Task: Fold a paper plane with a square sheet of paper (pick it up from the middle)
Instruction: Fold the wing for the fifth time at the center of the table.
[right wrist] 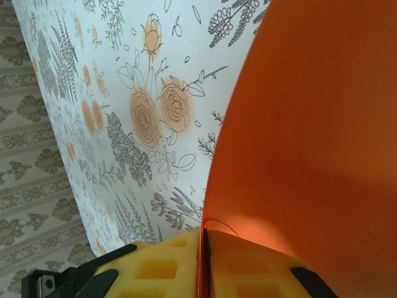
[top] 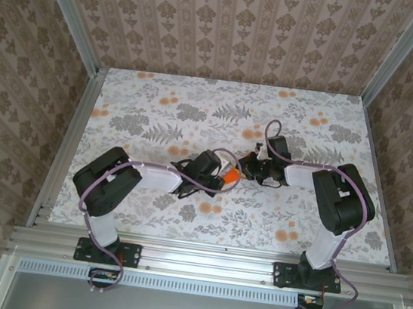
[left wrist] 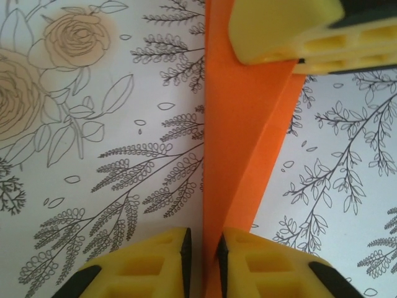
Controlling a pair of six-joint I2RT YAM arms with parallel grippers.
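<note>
Top view, L→R: left frame rail runs along the edge of the floral tablecloth. Left arm is folded low, elbow close to that rail, forearm reaching toward table centre. Left gripper sits mid-table, pointing right.

Its wrist view: yellow fingers stand a sliver apart, straddling the narrow end of the orange paper sheet. A strip of cloth shows between the left pad and the paper, so I can't tell if the claw actually bites.

The sheet is folded into a long taper with a crease down its length. It spans the gap between the two grippers at table centre. Touching the cloth or just above it, can't tell.

Right gripper faces left, just beside the left one. Its fingers are pressed together on the sheet's wider end; in its wrist view the paper edge runs straight into the closed seam.

Right arm has its elbow near the right frame rail.

Open cloth across the far half of the table and in both near corners. Wallpapered walls box in three sides.
</note>
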